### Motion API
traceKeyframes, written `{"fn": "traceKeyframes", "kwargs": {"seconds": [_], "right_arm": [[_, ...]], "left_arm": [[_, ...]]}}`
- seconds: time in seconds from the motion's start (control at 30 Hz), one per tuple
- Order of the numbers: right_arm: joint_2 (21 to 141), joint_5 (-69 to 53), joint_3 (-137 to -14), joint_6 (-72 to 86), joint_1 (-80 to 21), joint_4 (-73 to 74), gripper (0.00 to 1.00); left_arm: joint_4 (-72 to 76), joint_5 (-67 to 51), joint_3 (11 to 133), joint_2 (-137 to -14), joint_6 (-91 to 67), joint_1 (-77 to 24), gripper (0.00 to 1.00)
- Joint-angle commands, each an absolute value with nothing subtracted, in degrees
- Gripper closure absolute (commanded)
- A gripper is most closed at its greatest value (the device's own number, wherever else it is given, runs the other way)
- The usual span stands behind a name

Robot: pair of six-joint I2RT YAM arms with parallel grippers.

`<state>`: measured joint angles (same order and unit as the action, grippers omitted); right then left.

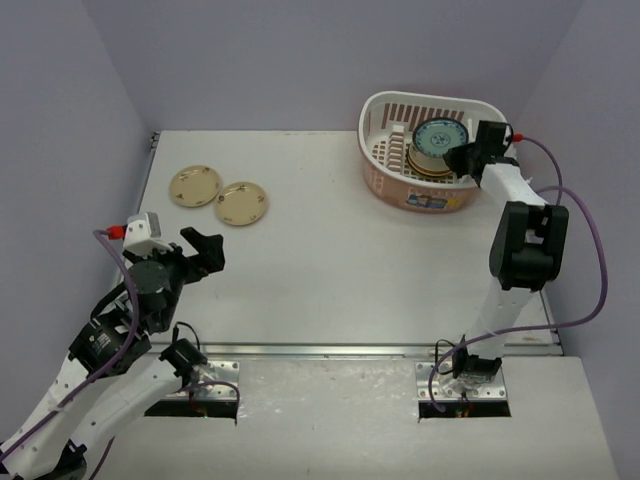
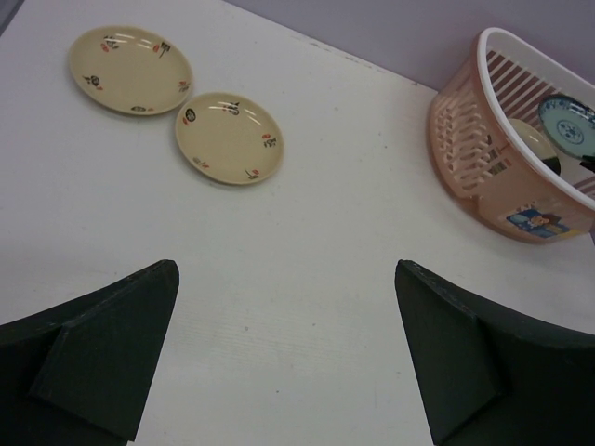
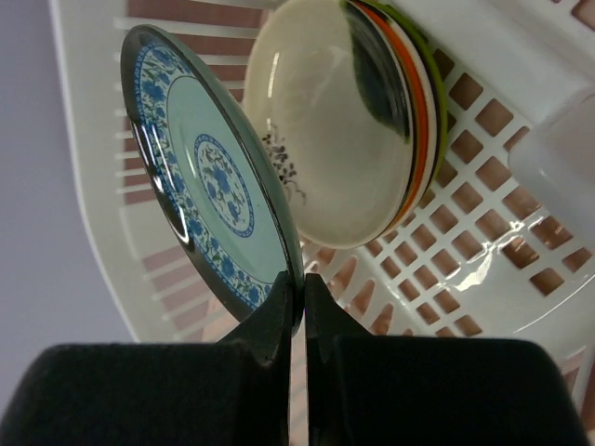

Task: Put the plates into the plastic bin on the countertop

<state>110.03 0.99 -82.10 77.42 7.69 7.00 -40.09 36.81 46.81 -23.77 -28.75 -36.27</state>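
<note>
Two cream floral plates (image 1: 195, 185) (image 1: 242, 203) lie side by side at the back left of the countertop (image 1: 330, 270); the left wrist view shows them as the farther plate (image 2: 129, 69) and the nearer plate (image 2: 229, 137). My left gripper (image 1: 207, 252) (image 2: 286, 348) hovers open near the front left, short of them, with nothing between its fingers. My right gripper (image 1: 466, 158) (image 3: 303, 295) is over the plastic bin (image 1: 420, 195), shut on the rim of a blue patterned plate (image 1: 441, 136) (image 3: 206, 190). That plate hangs above a stack of plates (image 3: 372, 121) in the bin (image 3: 483, 279).
The bin (image 2: 507, 158) sits at the back right, close to the table's right edge. Purple walls close in the table on three sides. A metal strip (image 1: 330, 350) runs along the front edge, with the arm bases in front of it.
</note>
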Motion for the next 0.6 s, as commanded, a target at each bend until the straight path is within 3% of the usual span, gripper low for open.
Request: {"fn": "traceKeyframes", "kwargs": {"seconds": [0.0, 0.07, 0.2, 0.23, 0.27, 0.33, 0.57], "right_arm": [[114.74, 0.35, -91.41, 73.42, 7.70, 9.30, 1.00], [116.82, -0.96, -93.49, 73.00, 7.91, 10.02, 0.96], [118.97, -1.04, -95.94, 72.53, 8.36, 10.24, 0.59], [119.28, -1.48, -96.82, 72.44, 8.49, 10.42, 0.51], [119.35, -2.02, -97.03, 72.36, 8.52, 10.46, 0.49], [118.60, -3.33, -98.24, 71.65, 8.53, 10.69, 0.31], [108.20, -13.92, -95.63, 68.09, 6.10, 2.11, 0.06]], "left_arm": [[-39.37, 38.14, 47.46, -25.19, -29.35, -35.51, 0.00], [-39.42, 38.14, 47.50, -25.39, -29.40, -35.51, 0.00], [-39.34, 37.90, 47.53, -26.30, -29.44, -35.51, 0.00], [-39.30, 37.81, 47.62, -26.57, -29.44, -35.51, 0.00], [-39.29, 37.73, 47.57, -26.82, -29.44, -35.45, 0.00], [-39.29, 37.63, 47.85, -27.80, -29.52, -35.42, 0.00], [-40.05, 37.45, 48.40, -37.46, -40.06, -35.33, 0.00]]}}
